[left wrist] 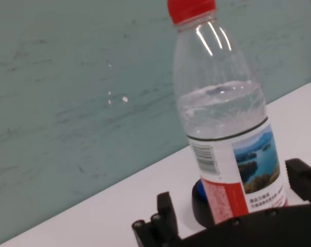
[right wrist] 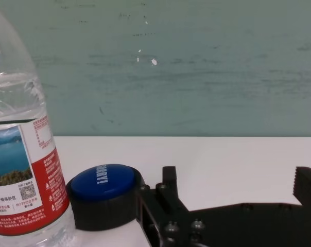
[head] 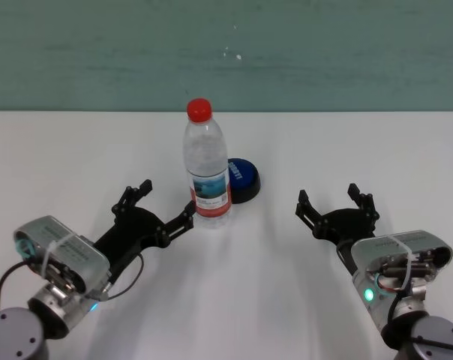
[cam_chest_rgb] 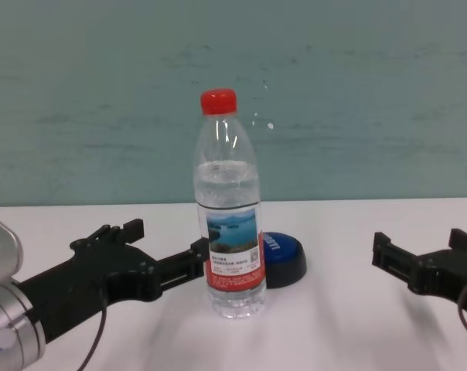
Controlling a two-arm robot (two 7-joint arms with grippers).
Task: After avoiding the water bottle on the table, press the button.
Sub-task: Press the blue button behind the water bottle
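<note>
The left end effector (head: pixel 160 201) is spread wide and holds nothing; its inner fingertip (head: pixel 187 211) sits just beside the water bottle (head: pixel 207 169), contact unclear. The right end effector (head: pixel 337 202) is likewise wide and empty, with bare white counter (head: pixel 376 150) ahead and open counter between it and the bottle. The bottle stands upright, long axis vertical, red cap up. The button (head: pixel 243 178) lies just behind the bottle, dome up, ahead and inward of the right end effector.
</note>
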